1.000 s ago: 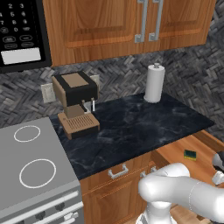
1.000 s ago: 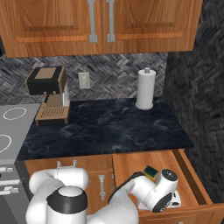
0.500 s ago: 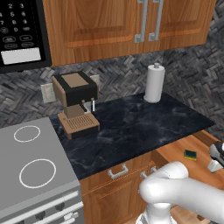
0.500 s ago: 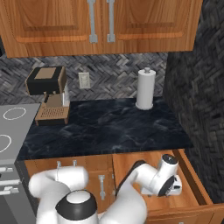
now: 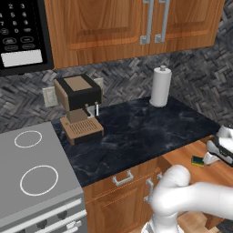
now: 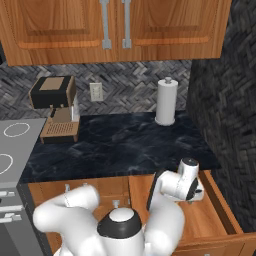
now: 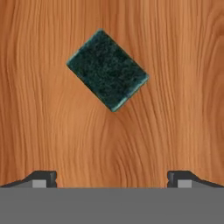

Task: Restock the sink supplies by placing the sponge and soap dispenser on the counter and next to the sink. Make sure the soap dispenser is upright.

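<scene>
Open wooden drawer point(image 7: 175, 109), sponge point(image 7: 107, 70) flat inside (green side up), nothing touching

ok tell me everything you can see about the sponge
The sponge is a small flat rectangle lying dark green scrubbing side up, with a thin pale edge showing along one side. It rests flat on the wooden floor of the open drawer below the counter, turned diagonal in the hand view. Nothing else touches it; the open end effector hangs above it, apart.
</scene>
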Robot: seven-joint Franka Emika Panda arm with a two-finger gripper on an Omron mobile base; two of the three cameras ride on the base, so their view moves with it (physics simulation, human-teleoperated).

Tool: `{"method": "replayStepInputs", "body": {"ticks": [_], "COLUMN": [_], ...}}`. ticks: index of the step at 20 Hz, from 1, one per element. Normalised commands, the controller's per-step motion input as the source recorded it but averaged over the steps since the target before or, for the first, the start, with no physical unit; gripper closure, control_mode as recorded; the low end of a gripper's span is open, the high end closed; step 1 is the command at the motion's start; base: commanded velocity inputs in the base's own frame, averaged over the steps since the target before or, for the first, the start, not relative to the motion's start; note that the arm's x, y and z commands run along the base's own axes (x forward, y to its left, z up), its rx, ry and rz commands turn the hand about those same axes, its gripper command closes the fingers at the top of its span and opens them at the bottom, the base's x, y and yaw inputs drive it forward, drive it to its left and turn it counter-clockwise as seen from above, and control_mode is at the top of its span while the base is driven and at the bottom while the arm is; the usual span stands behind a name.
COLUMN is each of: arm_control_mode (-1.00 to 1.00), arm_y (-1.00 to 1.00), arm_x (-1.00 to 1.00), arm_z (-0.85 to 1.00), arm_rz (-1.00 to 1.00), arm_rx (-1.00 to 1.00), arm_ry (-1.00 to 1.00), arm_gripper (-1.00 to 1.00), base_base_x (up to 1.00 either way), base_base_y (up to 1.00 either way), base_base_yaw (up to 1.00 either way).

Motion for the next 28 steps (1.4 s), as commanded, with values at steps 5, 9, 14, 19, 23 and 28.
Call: {"method": "replayStepInputs", "body": {"ticks": [5, 9, 14, 19, 23, 28], "arm_control_mode": [-1.00, -1.00, -1.00, -1.00, -1.00, -1.00], "arm_y": [0.00, 0.00, 0.00, 0.00, 0.00, 0.00], "arm_x": [0.60, 0.08, 0.00, -0.06, 0.00, 0.11], "arm_z": [-0.05, -0.13, -0.24, -0.30, -0.14, -0.05], "arm_rz": [0.14, 0.14, 0.14, 0.18, 0.15, 0.13], "arm_rx": [-0.01, -0.05, -0.05, -0.01, 0.00, 0.00], "arm_ry": [0.00, -0.03, -0.10, -0.10, -0.02, 0.00], "arm_gripper": [-1.00, -1.00, -1.00, -1.00, -1.00, -1.00], "base_base_x": [0.00, 0.00, 0.00, 0.00, 0.00, 0.00], "base_base_y": [0.00, 0.00, 0.00, 0.00, 0.00, 0.00], "base_base_yaw": [0.00, 0.00, 0.00, 0.00, 0.00, 0.00]}}
